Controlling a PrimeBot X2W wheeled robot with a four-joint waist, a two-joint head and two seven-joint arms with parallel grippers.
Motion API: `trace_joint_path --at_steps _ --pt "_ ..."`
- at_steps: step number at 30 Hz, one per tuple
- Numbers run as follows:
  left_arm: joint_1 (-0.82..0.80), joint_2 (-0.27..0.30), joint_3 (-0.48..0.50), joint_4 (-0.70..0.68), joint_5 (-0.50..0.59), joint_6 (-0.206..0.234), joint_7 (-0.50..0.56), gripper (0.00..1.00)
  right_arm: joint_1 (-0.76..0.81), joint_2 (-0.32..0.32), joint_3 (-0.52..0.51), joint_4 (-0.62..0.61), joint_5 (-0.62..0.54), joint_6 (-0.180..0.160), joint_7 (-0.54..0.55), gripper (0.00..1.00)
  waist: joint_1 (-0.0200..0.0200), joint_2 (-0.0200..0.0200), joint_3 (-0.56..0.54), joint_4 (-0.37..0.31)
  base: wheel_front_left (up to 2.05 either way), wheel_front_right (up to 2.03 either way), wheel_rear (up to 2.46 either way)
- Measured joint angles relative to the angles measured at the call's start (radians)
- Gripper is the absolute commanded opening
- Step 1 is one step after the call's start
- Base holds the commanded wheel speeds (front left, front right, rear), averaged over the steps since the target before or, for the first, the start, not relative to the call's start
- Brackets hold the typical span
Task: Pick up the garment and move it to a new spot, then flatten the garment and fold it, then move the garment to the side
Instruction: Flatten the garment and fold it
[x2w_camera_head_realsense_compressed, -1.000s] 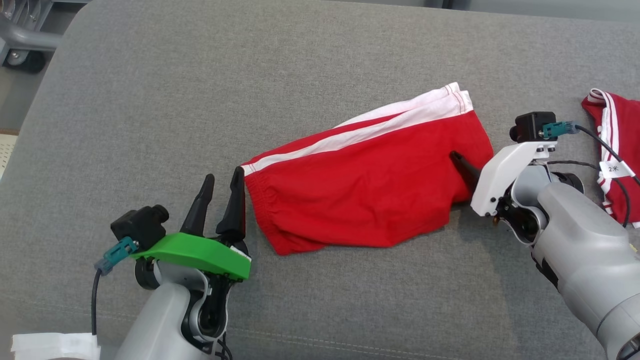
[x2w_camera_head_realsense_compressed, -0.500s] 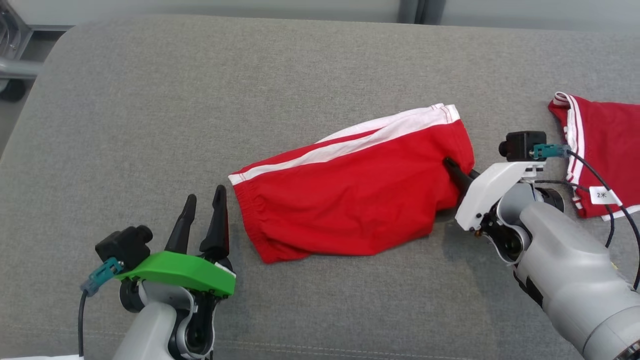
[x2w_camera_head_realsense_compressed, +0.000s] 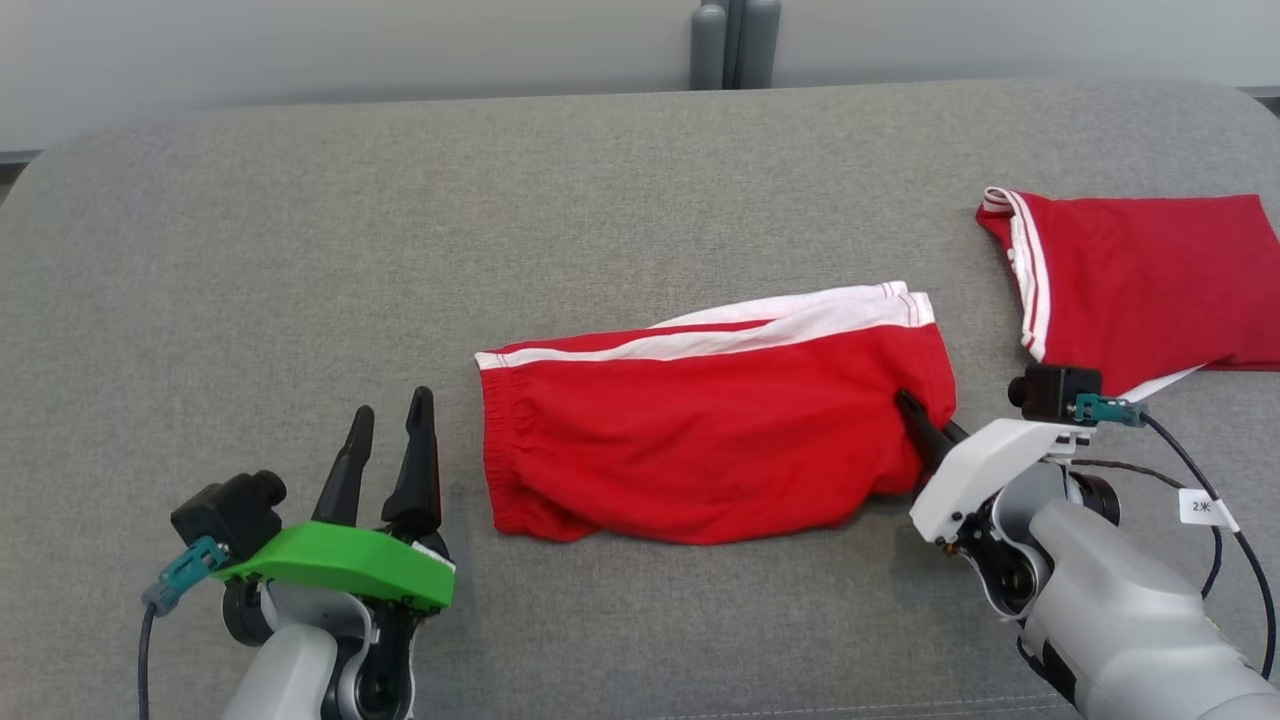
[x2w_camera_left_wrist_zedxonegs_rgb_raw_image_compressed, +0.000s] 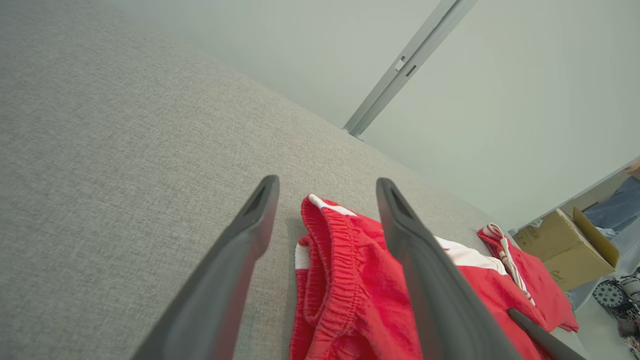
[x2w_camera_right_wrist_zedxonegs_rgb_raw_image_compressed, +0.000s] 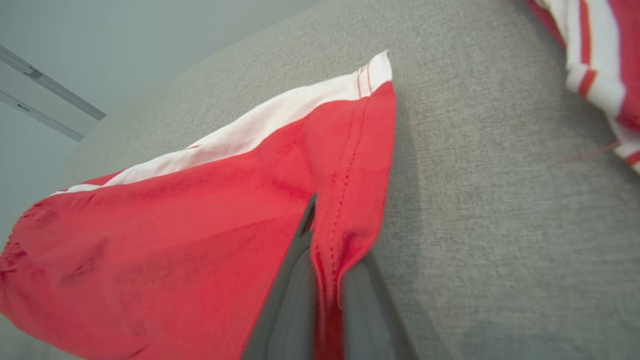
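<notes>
Red shorts (x2w_camera_head_realsense_compressed: 700, 450) lie half-folded mid grey upholstered surface (x2w_camera_head_realsense_compressed: 300, 250). Right gripper (x2w_camera_head_realsense_compressed: 908, 405) clenched on leg hem. Left gripper (x2w_camera_head_realsense_compressed: 392, 402) released beside waistband. Judged: pickup, move, flatten done; fold under way; set-aside remains.

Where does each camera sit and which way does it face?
Head view: on the head, facing down at the grey cushion; open left gripper, right gripper shut on the red shorts.
Left wrist view: on left wrist, along its spread fingers toward the shorts' waistband.
Right wrist view: on right wrist, along shut fingers pinching the hem.
Shared: all show the shorts.
</notes>
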Motion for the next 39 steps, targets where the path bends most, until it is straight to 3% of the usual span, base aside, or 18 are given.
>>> trace_joint_path --at_steps 9,22,32,39 --pt "0.026 0.001 -0.009 -0.027 0.000 0.005 0.000 1.00 0.055 -0.005 -0.029 0.043 0.013 0.000 -0.014 0.00 0.0000 0.0000 -0.054 -0.056 0.00 0.00 0.00" --pt "0.058 0.004 -0.004 -0.036 -0.006 0.015 0.000 1.00 0.048 -0.002 -0.019 0.019 -0.010 0.000 -0.026 0.00 0.0000 0.0000 -0.077 -0.056 0.00 0.00 0.00" --pt "0.071 0.003 -0.003 -0.058 -0.014 0.015 0.000 1.00 -0.008 0.005 0.059 -0.050 -0.094 0.000 -0.027 0.00 0.0000 0.0000 -0.109 -0.034 0.00 0.00 0.00" --pt "0.079 0.002 -0.007 -0.078 -0.016 0.015 0.000 1.00 -0.037 0.060 0.140 -0.099 -0.134 0.000 -0.021 0.00 0.0000 0.0000 -0.125 0.000 0.00 0.00 0.00"
